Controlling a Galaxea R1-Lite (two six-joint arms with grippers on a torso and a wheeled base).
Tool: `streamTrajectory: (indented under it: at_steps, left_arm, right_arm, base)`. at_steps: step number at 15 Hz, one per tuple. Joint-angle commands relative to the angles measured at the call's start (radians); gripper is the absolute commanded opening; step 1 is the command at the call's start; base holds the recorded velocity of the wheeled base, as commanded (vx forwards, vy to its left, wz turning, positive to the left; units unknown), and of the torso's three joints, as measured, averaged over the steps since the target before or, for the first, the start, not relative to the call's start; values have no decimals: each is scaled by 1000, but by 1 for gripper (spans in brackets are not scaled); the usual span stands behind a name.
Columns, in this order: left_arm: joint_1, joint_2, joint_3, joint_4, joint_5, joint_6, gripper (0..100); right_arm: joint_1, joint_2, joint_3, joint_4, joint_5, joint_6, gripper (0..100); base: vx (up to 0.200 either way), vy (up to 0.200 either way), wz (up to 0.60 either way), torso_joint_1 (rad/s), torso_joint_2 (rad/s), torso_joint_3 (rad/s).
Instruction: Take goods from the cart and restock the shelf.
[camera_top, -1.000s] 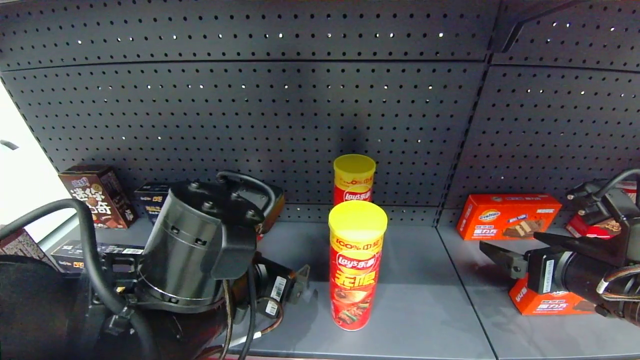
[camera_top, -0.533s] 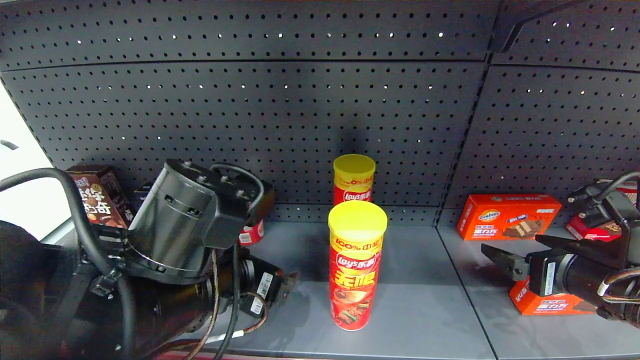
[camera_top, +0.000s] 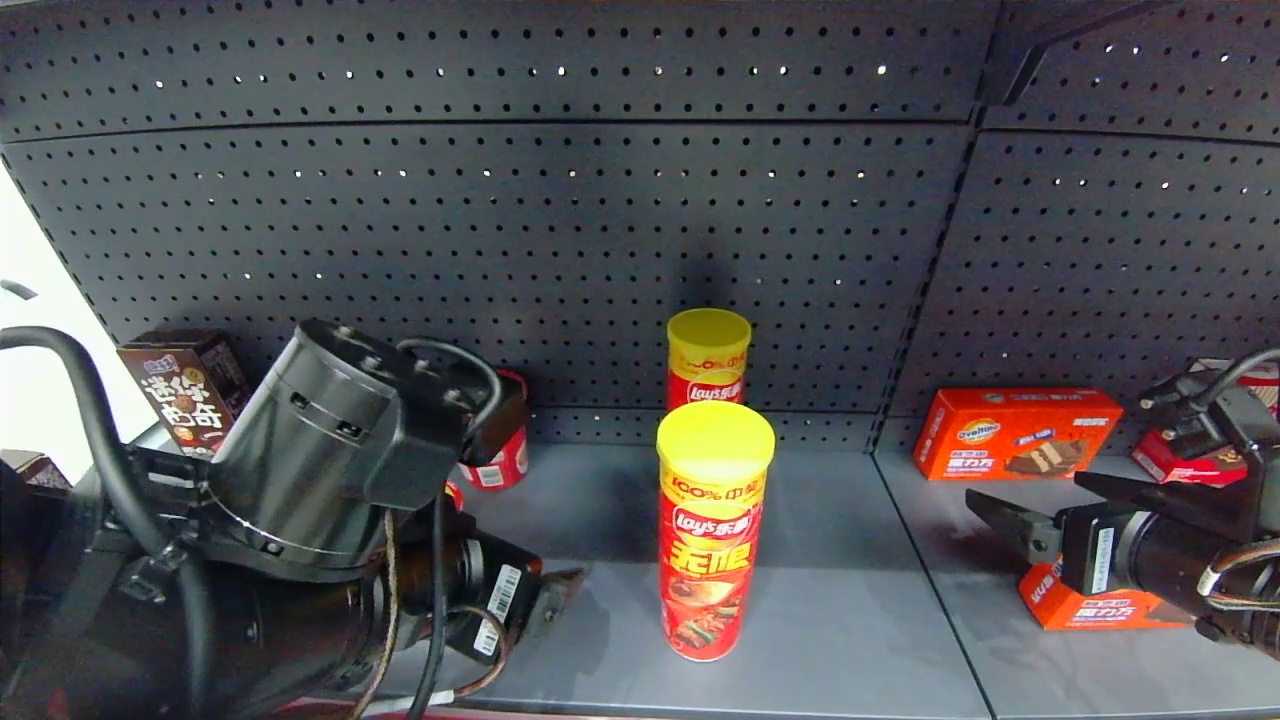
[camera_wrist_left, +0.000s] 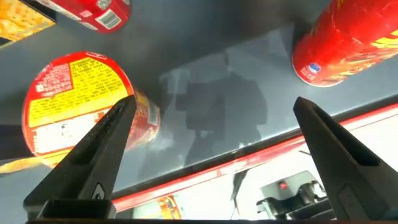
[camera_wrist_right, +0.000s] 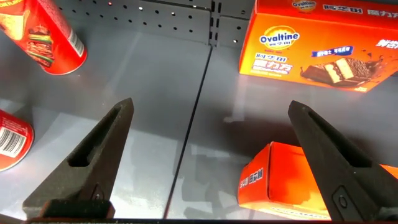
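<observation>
Left claw (camera_wrist_left: 213, 102): jaws spread wide, nothing held. It sits low over the shelf's front lip, between the near tub and the front canister.
Right claw (camera_wrist_right: 210, 106): jaws spread wide, nothing held. It hangs above the near orange box in the right bay.
Step in hand (judged): with both claws empty, the next goods have to be fetched. The left arm should back straight out over the lip, level and with jaws wide.
Shelf (camera_top: 850, 600): grey metal. The bare floor between the front canister and the bay divider looks the best slot for new stock.
Near tub (camera_wrist_left: 74, 102): red with a yellow label, standing upright just beside one left finger. Whether they touch cannot be told. It could slide or tip if nudged, so give it room.
Front canister (camera_top: 712, 530): task item, red with a yellow lid, upright at mid-shelf towards the front. It is tall on a narrow base, so a sideways brush would probably topple it.
Near orange box (camera_top: 1085, 605): lies flat at the right front, partly under the right arm.
Second tub (camera_top: 495, 460): red, farther back behind the left arm.
Rear canister (camera_top: 708, 358): upright, directly behind the front one and close to the back panel.
Far orange box (camera_top: 1015, 430): lies flat at the right rear.
Brown box (camera_top: 185, 395): stands at the far left rear.
Pegboard (camera_top: 560, 230): dark back wall.
</observation>
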Motion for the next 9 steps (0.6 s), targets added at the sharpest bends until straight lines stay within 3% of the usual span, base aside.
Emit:
streamTrajectory:
  at_steps: [1,9]
  left_arm:
    - [-4,53,-34,-3,-4,-25,100]
    - [-7,194,-71,-38,15,-33,100]
  right_arm:
    - [-4,1,4,0,1,0,100]
    - [-29,1,2,-3,14,3,100]
  base:
    - [0,0,0,0,0,0]
    - [0,0,0,0,0,0]
